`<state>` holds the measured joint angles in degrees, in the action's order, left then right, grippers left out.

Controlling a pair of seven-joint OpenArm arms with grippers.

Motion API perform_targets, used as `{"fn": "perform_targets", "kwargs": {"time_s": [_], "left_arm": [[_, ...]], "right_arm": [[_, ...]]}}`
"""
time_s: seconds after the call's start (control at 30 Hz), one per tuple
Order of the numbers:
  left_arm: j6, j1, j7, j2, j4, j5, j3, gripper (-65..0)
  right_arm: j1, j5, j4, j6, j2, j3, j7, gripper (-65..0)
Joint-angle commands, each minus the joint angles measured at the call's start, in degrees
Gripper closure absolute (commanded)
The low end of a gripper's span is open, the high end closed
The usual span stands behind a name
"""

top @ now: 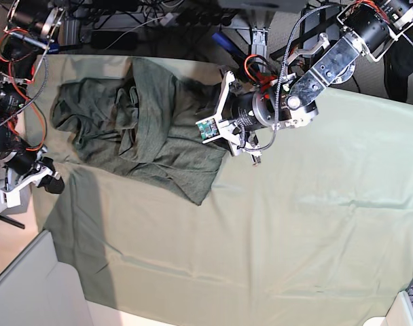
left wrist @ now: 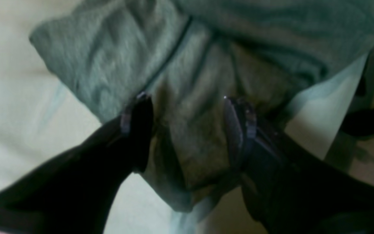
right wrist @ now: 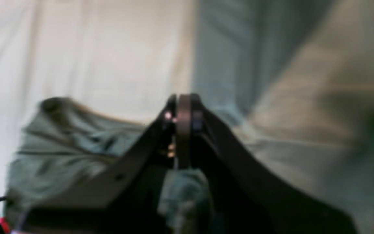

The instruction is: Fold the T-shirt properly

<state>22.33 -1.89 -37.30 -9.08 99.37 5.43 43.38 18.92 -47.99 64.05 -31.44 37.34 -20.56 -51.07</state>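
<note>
The T-shirt (top: 145, 129) lies crumpled and partly folded on the back left of the table, dark heathered green. My left gripper (left wrist: 187, 100) is open at the shirt's right edge (top: 217, 132). Its two dark fingers (left wrist: 138, 126) straddle a bunched ridge of the T-shirt (left wrist: 200, 130) without pinching it. My right gripper (right wrist: 183, 97) is shut, its fingertips pressed together with nothing visible between them. In the base view it sits low at the table's left edge (top: 49, 182), beside the shirt's lower left side and apart from it. Rumpled dark green fabric (right wrist: 76, 146) shows below it in the right wrist view.
A large pale sage-green cloth (top: 295, 217) covers the table under the shirt. Cables and equipment (top: 193, 20) crowd the back edge. A grey bin wall (top: 30, 272) stands at the front left corner.
</note>
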Motion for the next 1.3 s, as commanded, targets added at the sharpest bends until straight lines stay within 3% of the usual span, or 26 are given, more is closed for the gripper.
{"fn": "perform_targets", "kwargs": {"time_s": [0.0,0.13,0.27,0.33,0.5,0.6,0.8,0.97,1.07,1.17,1.27], "left_arm": [[0.0,-0.8,1.6,0.2,1.1,0.4,-0.1,-37.3],[0.0,-0.8,1.5,-0.6,1.4,0.3,-0.1,-37.3],[0.0,-0.8,1.5,-0.6,1.5,0.4,-0.9,-37.3],[0.0,-0.8,1.5,-0.6,1.5,0.4,-1.2,-37.3],[0.0,-0.8,1.5,-0.6,1.4,0.4,-1.5,-37.3],[0.0,-0.8,1.5,-0.6,1.4,1.3,-1.5,-37.3],[0.2,-0.8,1.5,-0.6,1.4,0.8,-1.5,-37.3],[0.2,-0.8,1.5,-0.6,1.4,0.8,-1.5,-37.3],[0.2,-0.8,1.6,-0.6,1.4,0.8,-1.5,-37.3],[0.2,-0.8,2.0,-0.6,1.4,0.8,-1.5,-37.3],[0.2,-0.8,3.4,-0.4,1.4,0.8,-1.5,-37.3]], "right_arm": [[1.4,-0.8,-0.1,-0.9,1.9,-0.4,1.4,0.0],[1.4,0.1,-4.9,-0.9,3.5,-0.4,1.9,0.0],[1.4,5.3,-11.6,-0.9,4.9,-0.4,7.7,-23.9],[1.3,8.7,-15.0,-0.9,5.6,-0.4,11.4,-32.1],[1.3,13.9,-18.5,-0.9,6.5,-0.4,15.5,-32.5],[1.4,13.3,-18.4,-0.9,7.0,-0.4,11.6,-32.5],[1.2,4.4,-18.4,-1.0,8.0,-0.4,-1.5,-32.6],[-0.1,-5.1,-18.4,-2.3,8.7,-0.4,-8.7,-32.6],[-2.1,-8.3,-18.4,-2.9,8.5,-0.4,-10.9,-32.7],[-4.5,-8.6,-18.4,-2.9,8.5,-0.4,-10.8,-37.7],[-6.2,-8.6,-18.4,-2.9,8.4,-0.4,-8.9,-38.2]]}}
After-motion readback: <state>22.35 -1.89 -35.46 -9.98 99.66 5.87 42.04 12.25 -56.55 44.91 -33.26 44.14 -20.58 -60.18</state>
